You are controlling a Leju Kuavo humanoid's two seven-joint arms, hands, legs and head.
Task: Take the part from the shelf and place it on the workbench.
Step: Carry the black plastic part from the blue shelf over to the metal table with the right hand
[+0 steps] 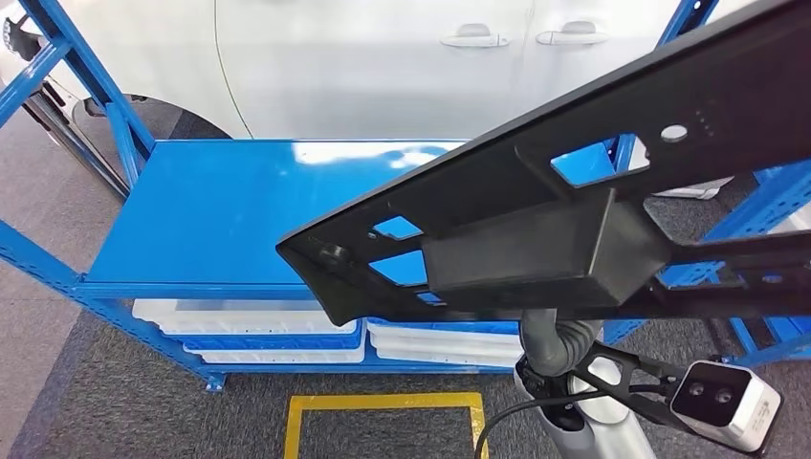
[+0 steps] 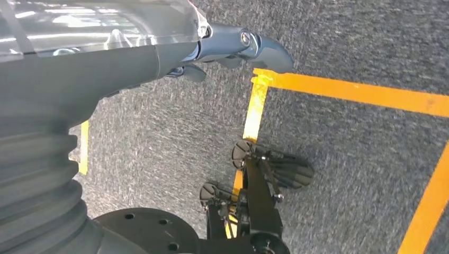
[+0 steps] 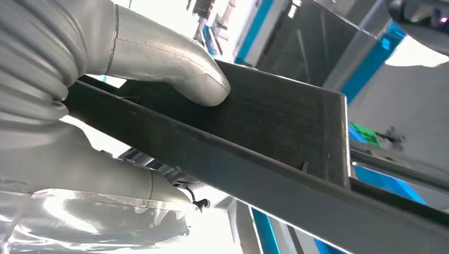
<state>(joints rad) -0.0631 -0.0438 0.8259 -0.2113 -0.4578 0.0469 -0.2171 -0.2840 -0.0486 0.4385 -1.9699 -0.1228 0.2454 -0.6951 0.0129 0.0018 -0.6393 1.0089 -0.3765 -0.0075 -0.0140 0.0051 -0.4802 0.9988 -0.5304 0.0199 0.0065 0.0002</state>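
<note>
A long black plastic part (image 1: 536, 239) with several cut-out windows and a boxy block on it hangs tilted in the air in front of the blue shelf (image 1: 220, 210), its far end rising to the upper right. My right hand (image 3: 159, 69) grips the part (image 3: 275, 132) from underneath, thumb pressed on one face and fingers (image 3: 106, 174) on the other. In the head view the part hides that hand; its ribbed wrist (image 1: 555, 344) shows just below. My left hand (image 2: 233, 47) hangs over the carpet with its fingers loosely apart and nothing in them.
The shelf's top board is bare and glossy. White bins (image 1: 258, 325) sit on its lower level. A white car (image 1: 383, 57) stands close behind. Another blue rack (image 1: 765, 201) is at the right. Yellow tape (image 1: 383, 406) marks a square on the grey carpet.
</note>
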